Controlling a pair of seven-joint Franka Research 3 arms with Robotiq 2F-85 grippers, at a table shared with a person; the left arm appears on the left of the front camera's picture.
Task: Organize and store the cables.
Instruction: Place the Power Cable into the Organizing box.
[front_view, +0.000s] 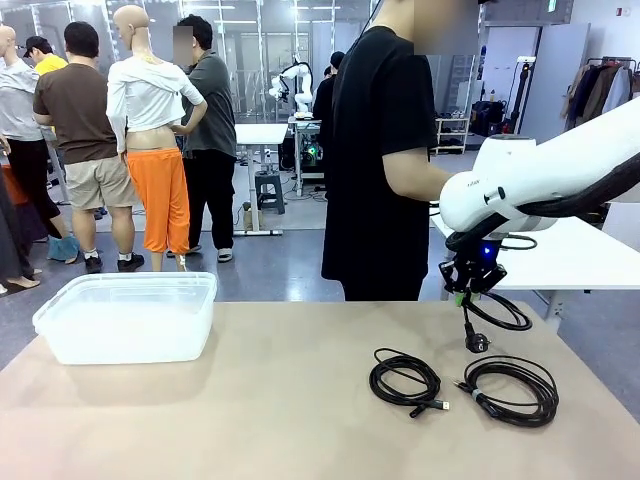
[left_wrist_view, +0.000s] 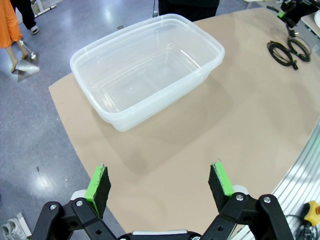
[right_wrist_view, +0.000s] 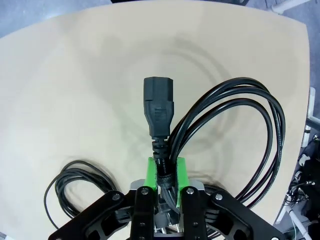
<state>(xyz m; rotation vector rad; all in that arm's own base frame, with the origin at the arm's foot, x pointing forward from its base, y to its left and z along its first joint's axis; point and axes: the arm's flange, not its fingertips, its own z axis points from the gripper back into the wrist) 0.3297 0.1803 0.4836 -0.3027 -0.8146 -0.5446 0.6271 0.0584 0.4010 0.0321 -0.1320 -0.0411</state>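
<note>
Two coiled black cables (front_view: 376, 382) lie side by side on desk (front_view: 280, 430), front right, while right pincer (front_view: 468, 290), raised just above & behind them, is clenched on third cable (right_wrist_view: 159, 112) w/ loop & plug dangling, and left pincer (left_wrist_view: 161, 179) hangs released over desk nr clear plastic bin (left_wrist_view: 95, 107).

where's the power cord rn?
Front view, right side: power cord hangs in the shut right claw, above the table, just beyond two coiled cables lying there.
</note>
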